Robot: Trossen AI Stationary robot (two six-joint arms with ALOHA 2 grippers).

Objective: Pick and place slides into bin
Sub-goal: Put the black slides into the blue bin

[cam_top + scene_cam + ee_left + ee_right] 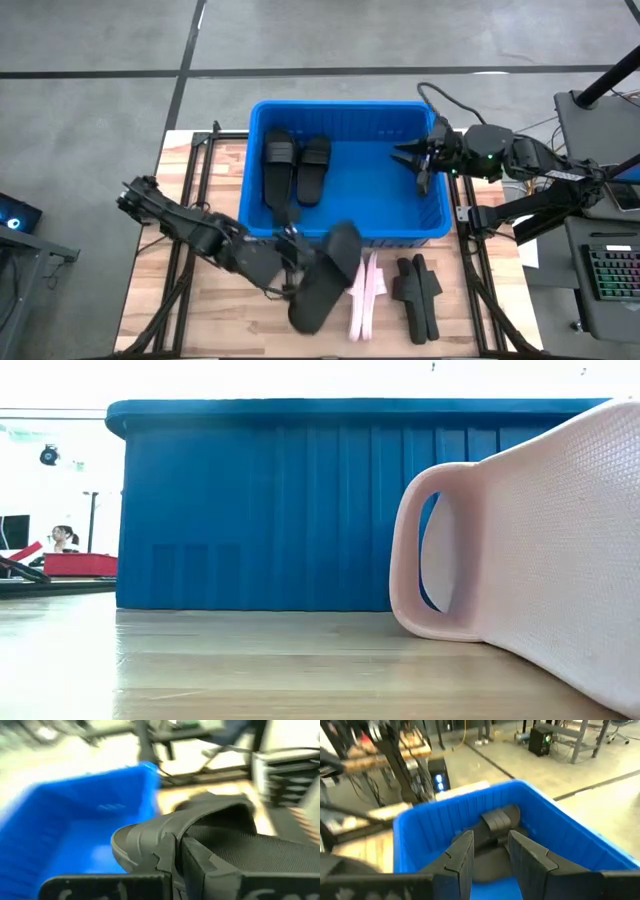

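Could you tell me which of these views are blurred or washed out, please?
Left wrist view: the bin is smeared by motion blur, while the black slide stays fairly sharp. Low view: the background above the bin is blown out white. High view: evenly lit and sharp, except for the motion-blurred left gripper and its slide. Right wrist view: mildly soft.

Two slides (pixel 296 168) lie in the bin (pixel 438 222); others on the table (pixel 470 310) beside it.

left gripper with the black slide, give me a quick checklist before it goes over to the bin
1. Left gripper shut on the flat black rubber slide: ok.
2. Slide lifted above the big blue plastic bin rim: ok.
3. Free floor in the bin beside the two black slides inside: ok.
4. Right gripper out of the bin: not ok, it hangs over the right end.
5. Pale pink slide and black pair on the table untouched: ok.
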